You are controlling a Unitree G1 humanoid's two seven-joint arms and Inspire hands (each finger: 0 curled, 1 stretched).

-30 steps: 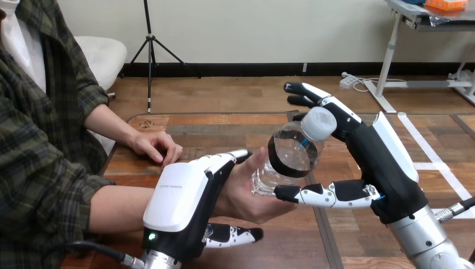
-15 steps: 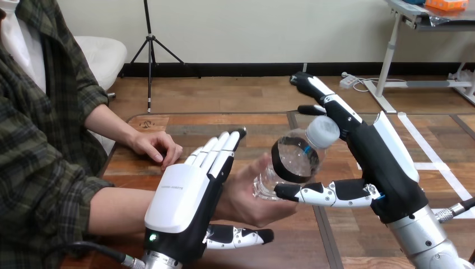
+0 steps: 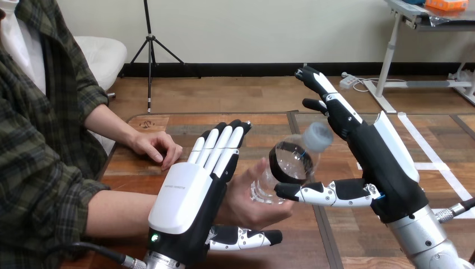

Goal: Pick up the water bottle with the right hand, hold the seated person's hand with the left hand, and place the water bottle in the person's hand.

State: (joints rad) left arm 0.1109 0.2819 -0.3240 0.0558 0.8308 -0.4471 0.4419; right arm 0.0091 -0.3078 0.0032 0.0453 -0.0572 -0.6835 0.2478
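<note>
We've got the water bottle (image 3: 290, 162) lying tilted in the person's upturned hand (image 3: 247, 203), between our left hand (image 3: 185, 196) and right hand (image 3: 376, 163), both with fingers straight and spread. It's clear plastic with a dark label and a white cap.

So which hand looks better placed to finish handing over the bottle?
Probably right. The right hand has its thumb over the near side of the water bottle, whose base lies in the person's hand. The left hand stands open on that hand's other side, off the bottle.

The wooden table (image 3: 263, 126) sits in front of me. The person's hand (image 3: 154, 147) lies palm down on it, near the far left corner. Right of that hand, a dark line crosses the wood.
</note>
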